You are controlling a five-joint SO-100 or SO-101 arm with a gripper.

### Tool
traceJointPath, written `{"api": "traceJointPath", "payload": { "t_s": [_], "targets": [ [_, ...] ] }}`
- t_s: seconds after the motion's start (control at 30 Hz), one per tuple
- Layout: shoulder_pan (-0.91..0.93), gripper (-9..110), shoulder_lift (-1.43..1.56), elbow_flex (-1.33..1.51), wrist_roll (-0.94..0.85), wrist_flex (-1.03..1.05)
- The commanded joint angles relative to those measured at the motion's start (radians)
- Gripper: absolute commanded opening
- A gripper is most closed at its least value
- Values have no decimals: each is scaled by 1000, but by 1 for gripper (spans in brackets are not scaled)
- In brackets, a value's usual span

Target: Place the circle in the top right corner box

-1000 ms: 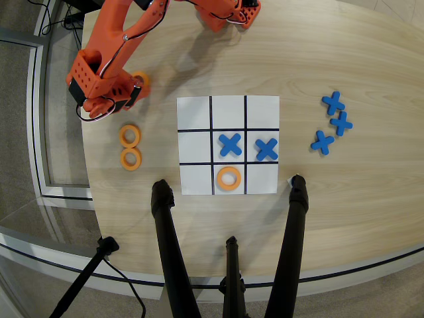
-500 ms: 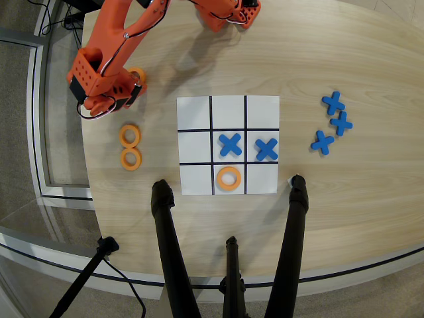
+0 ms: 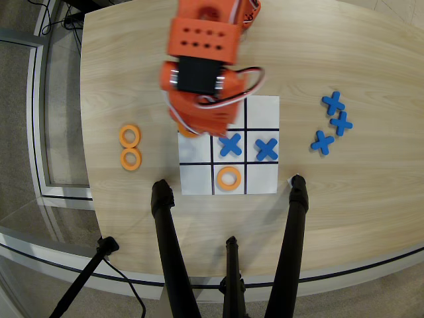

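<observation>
The white 3x3 grid sheet lies in the middle of the wooden table. Its top right corner cell is bare in the overhead view. My orange gripper hangs blurred over the grid's top left part, with its fingers hidden under the arm body. A sliver of an orange ring shows at its lower edge, near the left column; I cannot tell whether it is held. Another orange ring lies in the bottom middle cell. Blue crosses lie in the centre cell and the middle right cell.
Two spare orange rings lie on the table left of the grid. Three blue crosses lie to its right. Black tripod legs rise at the table's near edge.
</observation>
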Motion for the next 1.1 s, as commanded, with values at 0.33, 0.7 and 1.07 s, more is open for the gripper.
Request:
{"api": "traceJointPath", "payload": {
  "t_s": [0.33, 0.7, 1.07],
  "targets": [
    [-80, 0, -569, -555, 92, -199],
    [-11, 0, -773, -678, 84, -210],
    [3, 0, -865, -736, 92, -224]
  ]
}}
